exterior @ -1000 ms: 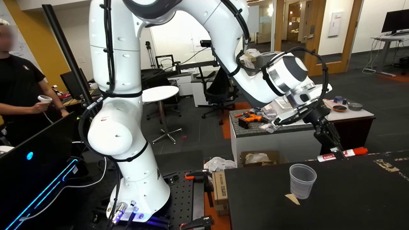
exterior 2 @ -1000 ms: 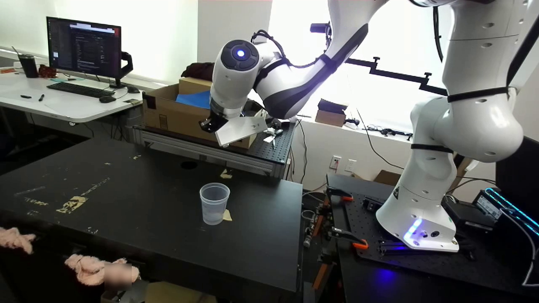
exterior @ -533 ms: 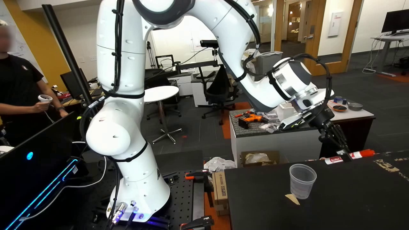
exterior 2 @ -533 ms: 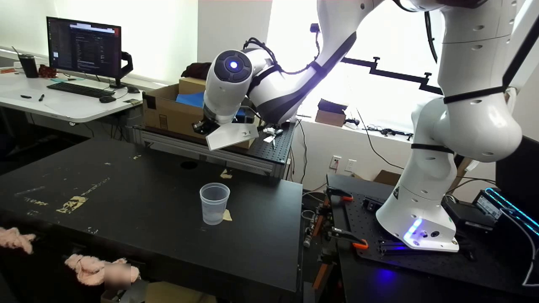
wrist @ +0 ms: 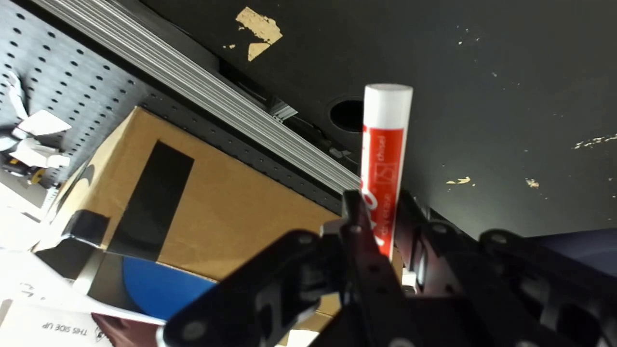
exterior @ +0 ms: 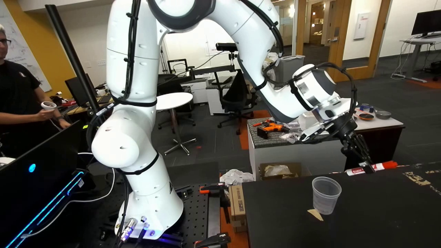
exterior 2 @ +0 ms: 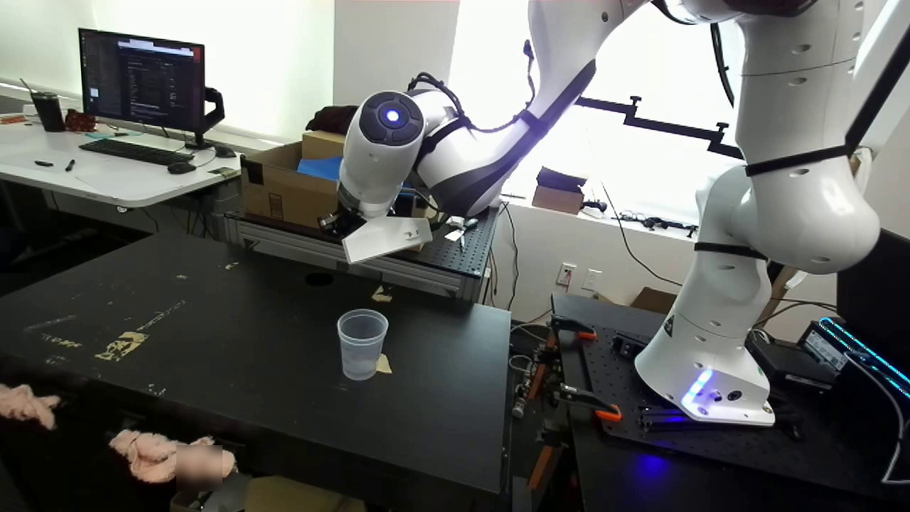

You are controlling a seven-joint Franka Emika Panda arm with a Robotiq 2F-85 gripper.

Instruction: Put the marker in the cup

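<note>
The clear whitish cup (exterior: 325, 198) stands upright on the black table in both exterior views (exterior 2: 361, 348). It is out of the wrist view. My gripper (exterior: 368, 168) is shut on the marker (exterior: 389, 165), a red and white dry-erase marker with a red end. It holds the marker crosswise, nearly level, above the table and beyond the cup in that exterior view. In the wrist view the marker (wrist: 384, 159) sticks up from between the fingertips, its white end away from the gripper (wrist: 380, 202). Its other end is hidden there. The marker does not show in the other-side exterior view.
The black table (exterior 2: 249, 334) has a round hole (wrist: 346, 115) near the edge. A cardboard box (exterior 2: 284, 188) stands on a perforated bench (exterior 2: 455, 252) beside it. A tape scrap (exterior: 315, 214) lies by the cup. A person (exterior: 24, 93) stands behind the robot.
The arm has come lower with the marker still in the gripper. In an exterior view the marker went right, then slightly back left. The cup has not moved.
</note>
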